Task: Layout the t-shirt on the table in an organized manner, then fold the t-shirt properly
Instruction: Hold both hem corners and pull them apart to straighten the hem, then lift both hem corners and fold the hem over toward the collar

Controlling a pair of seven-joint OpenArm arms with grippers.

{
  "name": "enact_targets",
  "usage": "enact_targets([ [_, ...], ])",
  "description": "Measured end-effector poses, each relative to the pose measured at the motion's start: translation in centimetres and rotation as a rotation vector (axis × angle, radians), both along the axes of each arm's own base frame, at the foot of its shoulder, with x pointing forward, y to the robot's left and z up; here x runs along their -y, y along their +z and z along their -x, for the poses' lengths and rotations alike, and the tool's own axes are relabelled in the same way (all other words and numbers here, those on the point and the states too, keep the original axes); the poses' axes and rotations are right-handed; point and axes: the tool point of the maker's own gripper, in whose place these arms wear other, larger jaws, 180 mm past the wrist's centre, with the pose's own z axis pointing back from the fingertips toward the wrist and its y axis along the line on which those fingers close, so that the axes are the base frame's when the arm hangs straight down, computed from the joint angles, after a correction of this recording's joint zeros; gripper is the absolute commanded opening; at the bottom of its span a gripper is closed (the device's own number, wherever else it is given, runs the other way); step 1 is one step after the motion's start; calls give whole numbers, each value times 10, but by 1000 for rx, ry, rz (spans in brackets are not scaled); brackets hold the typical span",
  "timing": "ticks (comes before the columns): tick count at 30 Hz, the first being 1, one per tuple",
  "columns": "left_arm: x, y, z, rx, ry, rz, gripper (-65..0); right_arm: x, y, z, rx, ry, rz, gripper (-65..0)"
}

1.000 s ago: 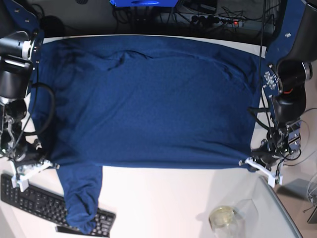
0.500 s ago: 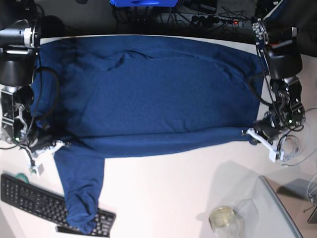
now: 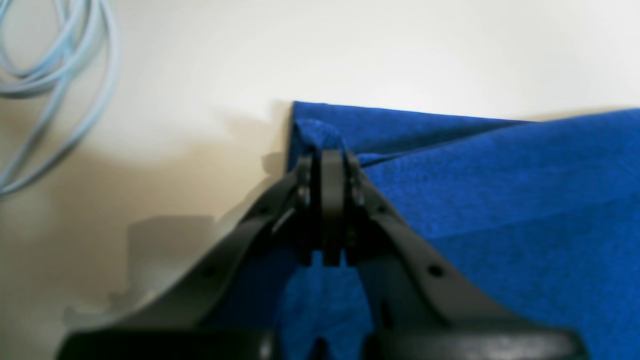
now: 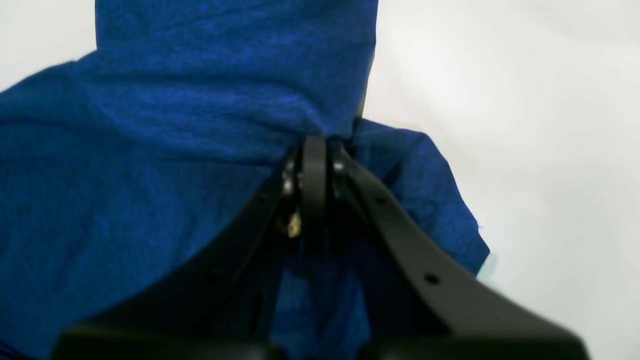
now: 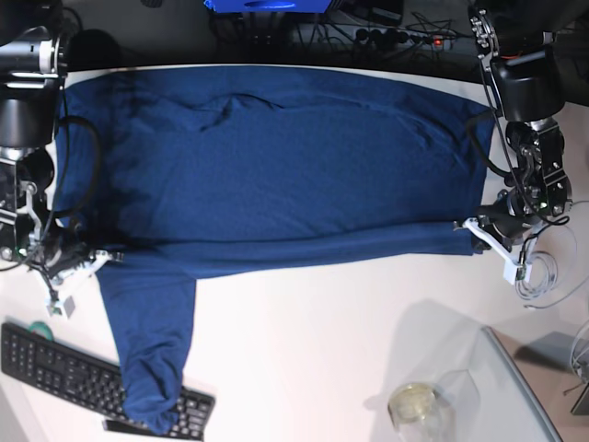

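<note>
The dark navy t-shirt (image 5: pixel 276 166) lies spread wide over the white table (image 5: pixel 322 350). Its near edge is lifted and doubled back over the body, and one sleeve (image 5: pixel 152 350) hangs toward the front left. My left gripper (image 5: pixel 465 226), at the shirt's right end, is shut on the hem corner. In the left wrist view this gripper (image 3: pixel 325 155) pinches blue cloth (image 3: pixel 500 190) just above the table (image 3: pixel 400 50). My right gripper (image 5: pixel 109 255), at the left end by the sleeve, is shut on the cloth. The right wrist view shows it (image 4: pixel 314 145) with fabric (image 4: pixel 150 150) bunched around its tips.
A black keyboard (image 5: pixel 64 373) lies at the front left, partly under the sleeve end. A glass jar (image 5: pixel 414 403) and a grey glass-edged stand (image 5: pixel 515 387) sit at the front right. A light blue cable (image 5: pixel 538 281) coils beside my left gripper. Power strip and wires (image 5: pixel 396 37) run along the back.
Both grippers have moved toward the back of the table, each holding the shirt's near edge. That edge now lies farther up over the body. More bare white table shows in front.
</note>
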Motion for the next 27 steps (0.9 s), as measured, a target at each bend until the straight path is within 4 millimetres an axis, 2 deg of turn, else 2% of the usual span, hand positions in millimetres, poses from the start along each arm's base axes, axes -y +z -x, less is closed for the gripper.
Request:
enact_targets([
  [6,-1,3,6,7,-8,-19,-650,8,8,10,-19,19,34,-650],
  [12,2,4,18,-21,-27,-38,-650,-3,-6,39,-74,30,25,-650],
  [15,4,6,19,-13,-37,-44,-650,-10,-12,48,-86,-51,-8,-650],
  [19,3,9,17,-6,-38,-49,-650,-1,-12,56,-78,-107,-24,-650],
  [23,3,9,17,-4,-38,-45,-650,4,-20,73,-112,-128,-22,-650],
  [27,-14,15,19,9,14,-44,-650,7,-13,81,-113,-144,-29,-650],
])
